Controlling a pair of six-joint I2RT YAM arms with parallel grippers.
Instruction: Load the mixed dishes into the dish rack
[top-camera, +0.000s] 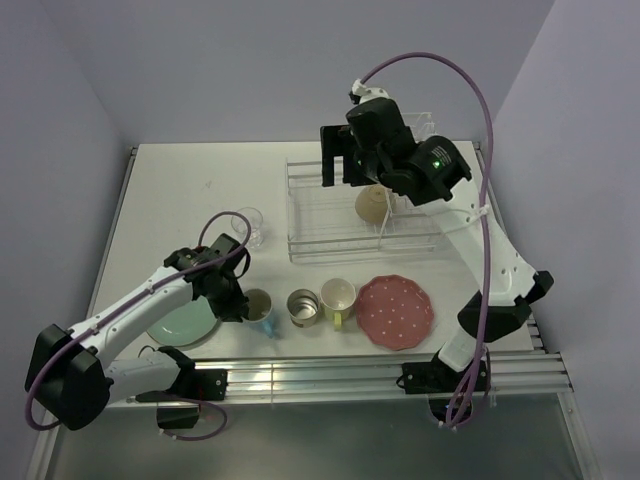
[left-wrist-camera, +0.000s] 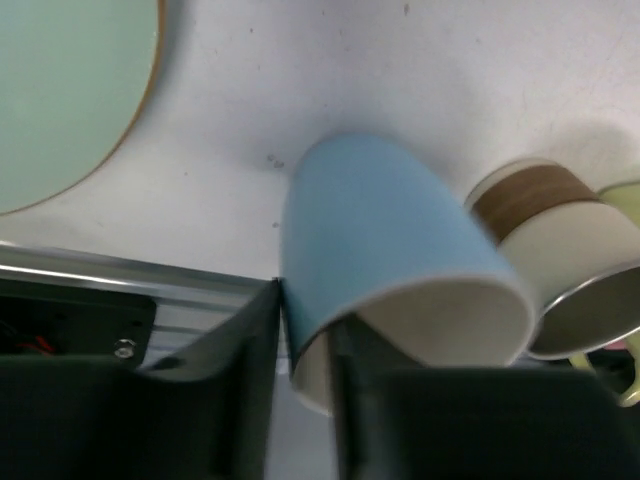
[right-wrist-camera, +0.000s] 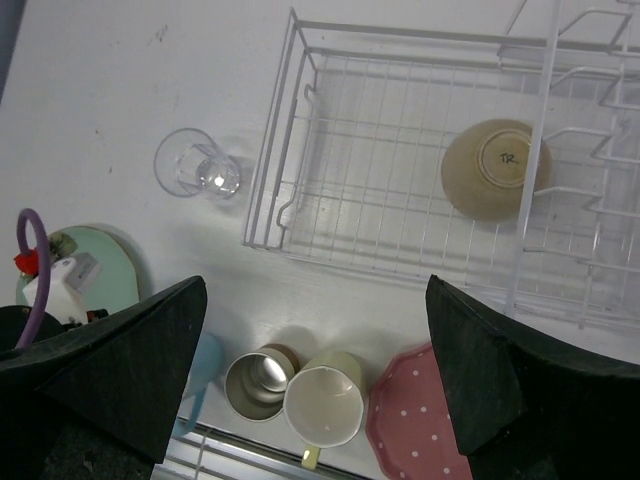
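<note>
Beside the green plate (left-wrist-camera: 60, 100), the left gripper (left-wrist-camera: 305, 345) pinches the upright blue mug (left-wrist-camera: 390, 230) by its rim. The right gripper (right-wrist-camera: 315, 330) hangs wide open, empty, above the rack (right-wrist-camera: 420, 32) holding an upturned bowl (right-wrist-camera: 495, 168).

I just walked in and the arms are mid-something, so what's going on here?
The robot is loading dishes into the white wire rack. The left hand is clamped on the rim of the light-blue mug, which sits upright, one finger inside it. The right hand hangs open and empty above the rack, where only the cream bowl lies upside down. The clear glass, mint-green plate, tan cup, yellow-green mug and pink dotted plate are on the table, outside the rack.
</note>
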